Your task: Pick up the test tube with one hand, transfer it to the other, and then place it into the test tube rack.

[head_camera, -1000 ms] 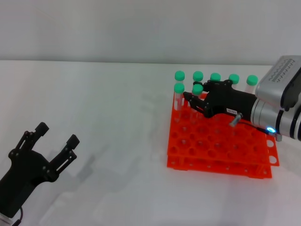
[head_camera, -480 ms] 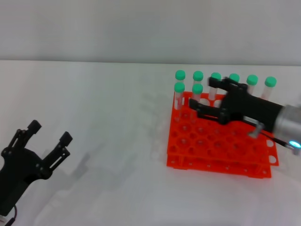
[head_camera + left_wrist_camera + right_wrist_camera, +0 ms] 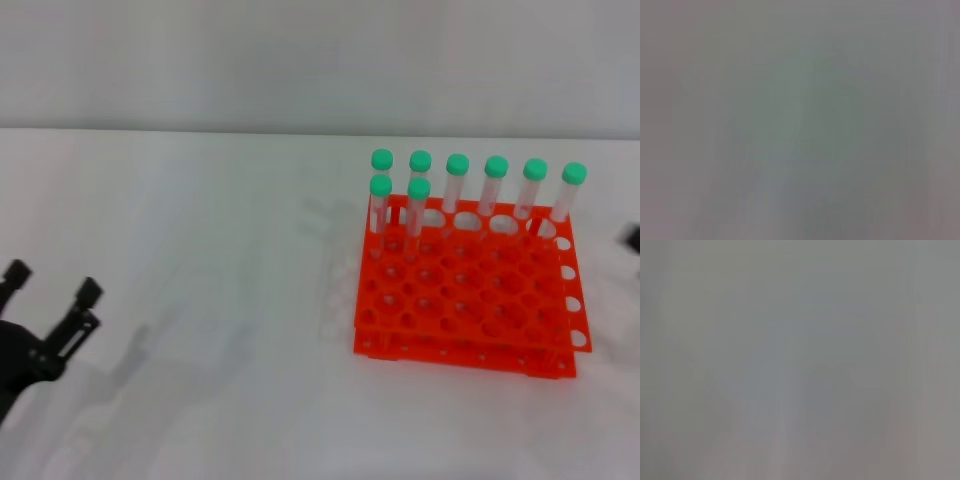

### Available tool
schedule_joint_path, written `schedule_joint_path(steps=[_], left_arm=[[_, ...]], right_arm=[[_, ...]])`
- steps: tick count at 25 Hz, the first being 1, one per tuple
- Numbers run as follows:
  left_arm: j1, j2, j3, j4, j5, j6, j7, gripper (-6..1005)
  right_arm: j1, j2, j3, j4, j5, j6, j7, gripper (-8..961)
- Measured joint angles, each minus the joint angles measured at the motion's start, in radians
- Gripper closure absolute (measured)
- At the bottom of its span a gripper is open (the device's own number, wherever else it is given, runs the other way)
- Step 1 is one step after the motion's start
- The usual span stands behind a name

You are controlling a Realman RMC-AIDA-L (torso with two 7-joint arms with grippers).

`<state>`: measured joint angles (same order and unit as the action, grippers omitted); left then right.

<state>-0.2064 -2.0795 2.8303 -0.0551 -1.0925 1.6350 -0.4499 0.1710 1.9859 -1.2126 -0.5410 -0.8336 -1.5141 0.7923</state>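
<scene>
green-capped tubes [image 3: 419,205] upright in unlabelled orange rack [image 3: 468,310]

The right end effector [image 3: 634,238], which a second ago reached over the back of the orange rack [image 3: 465,300] with its fingers around the second-row tubes, has pulled away to the robot's right; only a dark sliver of it remains at the edge of the head view, too little to tell how its fingers stand. With the arm gone, the whole rack top is uncovered, and the back row now shows six green-capped tubes, the rightmost one [image 3: 566,194] standing at the far right corner. The left end effector [image 3: 48,302] has slid toward the near left corner of the table [image 3: 200,250], fingers spread apart, partly out of frame.
</scene>
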Motion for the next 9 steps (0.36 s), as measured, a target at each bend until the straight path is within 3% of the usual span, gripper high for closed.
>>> schedule_joint_path(steps=[1, 9], left_arm=[[0.009, -0.001, 0.0, 0.0, -0.034, 0.0, 0.002, 106], [0.018, -0.003, 0.0, 0.009, -0.117, 0.004, -0.004, 106]], right_arm=[[-0.028, 0.006, 0.068, 0.045, 0.0, -0.048, -0.026, 84], [-0.072, 0.012, 0.24, 0.247, 0.003, -0.196, -0.188, 85]])
